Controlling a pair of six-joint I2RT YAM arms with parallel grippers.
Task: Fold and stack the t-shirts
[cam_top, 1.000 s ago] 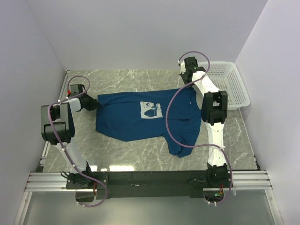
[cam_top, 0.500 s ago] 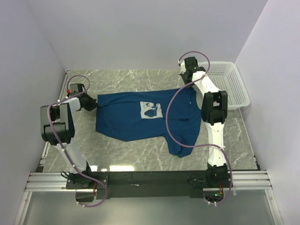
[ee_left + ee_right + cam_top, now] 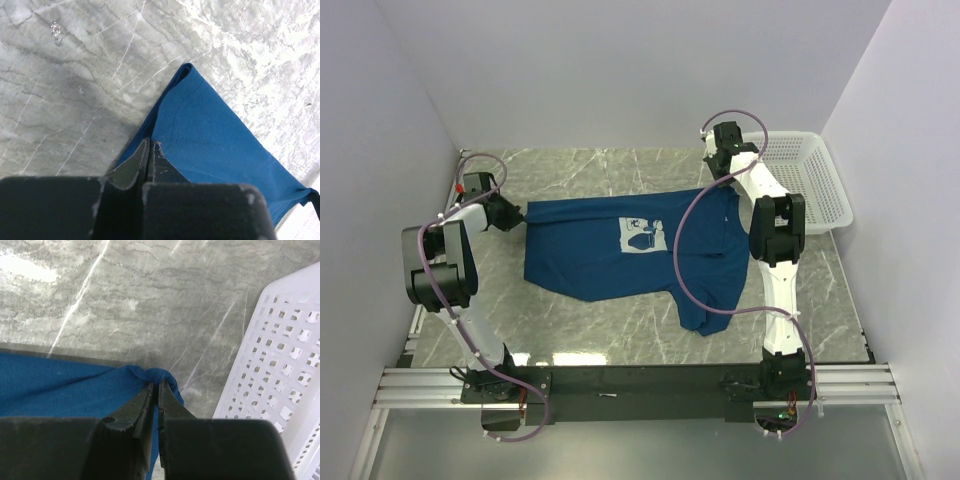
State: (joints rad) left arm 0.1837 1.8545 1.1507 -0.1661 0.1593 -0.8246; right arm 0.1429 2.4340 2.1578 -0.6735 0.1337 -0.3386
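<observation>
The dark blue t-shirt (image 3: 620,255) lies spread across the marble table, its white square print (image 3: 640,233) facing up. At the shirt's left corner my left gripper (image 3: 517,216) is shut on the fabric; the left wrist view shows the fingertips (image 3: 150,148) pinching the hem of the t-shirt (image 3: 225,145), which runs away in a taut point. My right gripper (image 3: 725,186) is shut on the far right corner, where a bunch of blue cloth (image 3: 65,385) sits between the tips of the right gripper (image 3: 156,386).
A white mesh basket (image 3: 812,180) stands at the back right, close beside the right gripper, its wall (image 3: 280,380) filling the right of that wrist view. Grey walls close in the table on three sides.
My left gripper closed on the shirt's left corner and moved only slightly. The right arm has not moved.
</observation>
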